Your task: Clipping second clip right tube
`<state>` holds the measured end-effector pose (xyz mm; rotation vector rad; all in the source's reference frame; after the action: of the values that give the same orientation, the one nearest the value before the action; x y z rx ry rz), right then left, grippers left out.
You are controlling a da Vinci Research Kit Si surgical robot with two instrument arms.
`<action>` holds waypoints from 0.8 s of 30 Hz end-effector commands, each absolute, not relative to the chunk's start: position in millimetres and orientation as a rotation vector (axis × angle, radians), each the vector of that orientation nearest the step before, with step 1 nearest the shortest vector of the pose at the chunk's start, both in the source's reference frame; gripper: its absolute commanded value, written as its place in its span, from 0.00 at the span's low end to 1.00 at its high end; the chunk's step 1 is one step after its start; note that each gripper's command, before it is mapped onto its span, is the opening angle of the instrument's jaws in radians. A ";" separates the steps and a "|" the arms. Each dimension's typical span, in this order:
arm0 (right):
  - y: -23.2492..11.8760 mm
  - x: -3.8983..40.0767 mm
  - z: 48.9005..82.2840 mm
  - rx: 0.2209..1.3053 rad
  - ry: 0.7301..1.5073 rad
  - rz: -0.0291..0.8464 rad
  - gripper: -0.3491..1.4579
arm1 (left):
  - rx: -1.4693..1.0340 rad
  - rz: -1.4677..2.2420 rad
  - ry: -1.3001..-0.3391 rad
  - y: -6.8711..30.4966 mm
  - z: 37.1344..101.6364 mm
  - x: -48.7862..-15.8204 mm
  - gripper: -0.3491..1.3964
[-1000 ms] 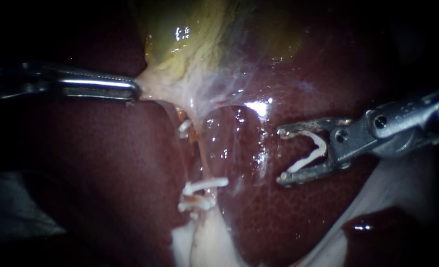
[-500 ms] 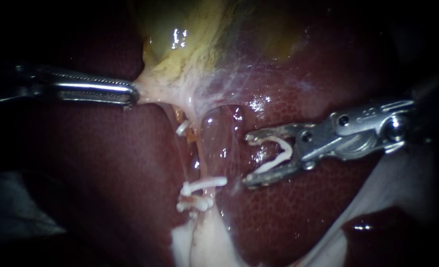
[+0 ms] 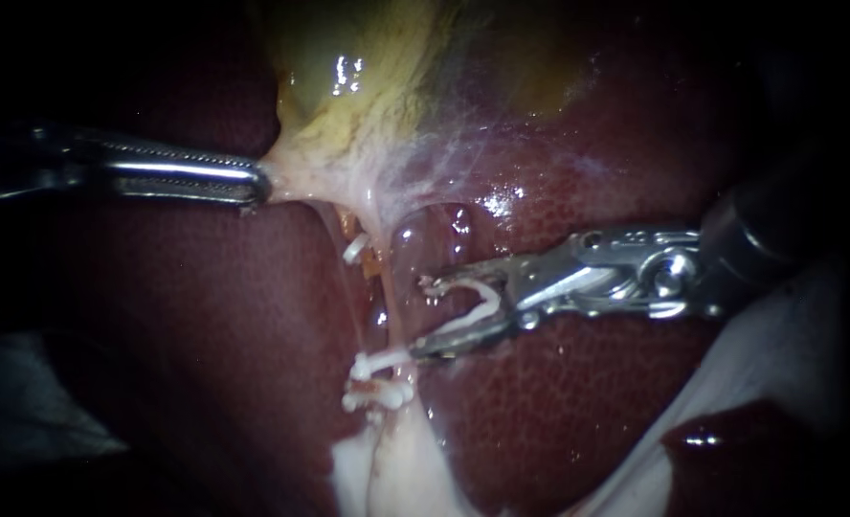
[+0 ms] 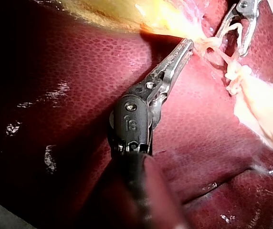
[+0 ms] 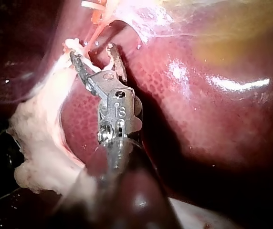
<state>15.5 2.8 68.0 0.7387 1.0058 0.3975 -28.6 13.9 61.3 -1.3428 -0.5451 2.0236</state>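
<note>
Endoscope view: the left instrument (image 3: 257, 182) comes in from 9 o'clock. Its jaws are clamped together on the pale tissue at the bottom of the gallbladder (image 3: 368, 86), the yellowish bulge up at 12 o'clock. That tissue is stretched out toward 9 o'clock in a little tent. Dark red liver (image 3: 205, 364) fills pretty much everything else.

The right instrument (image 3: 423, 316) comes in from 3 o'clock and sits close to dead centre. Its jaws are spread wide, but a leg of the open clip (image 3: 478, 302) lies along each one, so they're gripping that white V between them and no tissue.

The right tube (image 3: 393, 321) is the pale, glassy strand running from about 12 down to 6 through the middle. The jaw tips are right at its 3 o'clock side. I honestly can't tell if they straddle it or just touch it. The lower jaw's tip sits just beside the fastened clip (image 3: 396, 360), which lies across the tube toward 6 o'clock. A second white clip cluster (image 3: 377, 393) is just under that. At the tube's 9 o'clock side is the left tube (image 3: 348, 287), thinner, with a small clip (image 3: 353, 249) of its own higher up.

The right wrist view agrees: jaws apart, with the tube and the whitish fatty tissue (image 5: 41, 143) right at the tips.
</note>
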 end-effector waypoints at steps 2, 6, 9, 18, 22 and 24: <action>2.2 16.2 68.7 0.758 1.007 0.408 0.47 | -1.343 2.024 -0.545 13.9 61.3 -28.6 0.00; 1.5 17.3 69.6 0.802 1.026 0.440 0.47 | -1.342 2.023 -0.544 13.9 61.3 -28.7 0.00; 1.3 18.1 70.0 0.828 1.039 0.454 0.47 | -1.342 2.023 -0.544 13.9 61.3 -28.7 0.00; 1.1 19.2 70.1 0.952 1.127 0.517 0.47 | -1.342 2.023 -0.544 13.9 61.3 -28.8 0.00; 0.6 19.5 69.2 1.007 1.163 0.529 0.47 | -1.342 2.023 -0.544 13.9 61.3 -28.8 0.00; 0.5 19.6 68.4 1.033 1.183 0.532 0.47 | -1.342 2.023 -0.544 13.9 61.3 -28.8 0.00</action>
<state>19.7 0.4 68.1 1.0412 1.1918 0.5288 -28.8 13.9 61.3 -1.3423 -0.5436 2.0231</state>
